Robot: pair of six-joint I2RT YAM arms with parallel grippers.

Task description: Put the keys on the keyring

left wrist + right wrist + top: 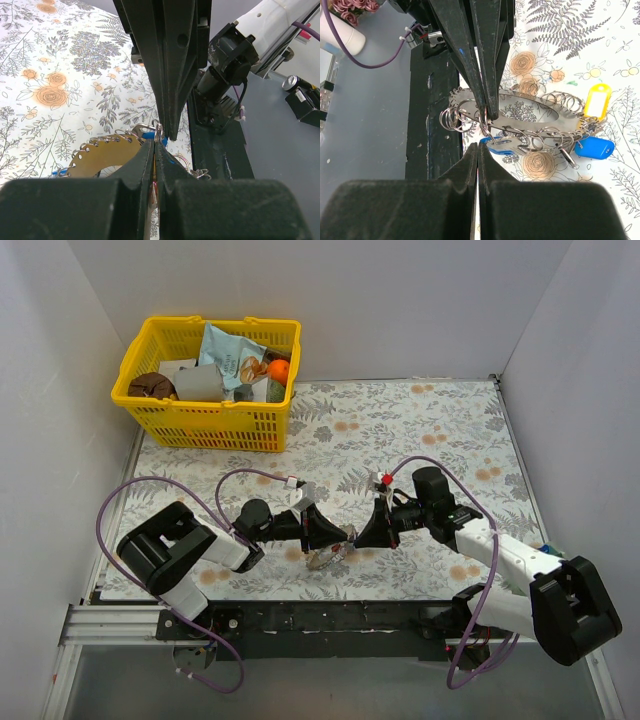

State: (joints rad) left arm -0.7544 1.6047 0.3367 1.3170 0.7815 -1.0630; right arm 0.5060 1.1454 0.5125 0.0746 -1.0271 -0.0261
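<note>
The keyring (327, 558) is held up at the gripper tips, well above the floral surface (430, 430) and between the two arms. Its scalloped rim (520, 107) carries many small wire loops (they crowd most thickly along the side nearest the right wrist camera). A blue-capped key (501, 146) hangs from those loops at the rim, with a blue tag (594, 148) and a yellow tag (597, 100) farther along the same edge.

The left tool (333, 533) and the right tool (362, 536) meet tip to tip directly over the ring's edge. Each has its fingers drawn narrow, almost pressed together. Whether a wire loop is nipped between both pairs or only one, I cannot tell. A yellow basket (205, 425) stands well apart at the far left corner.
</note>
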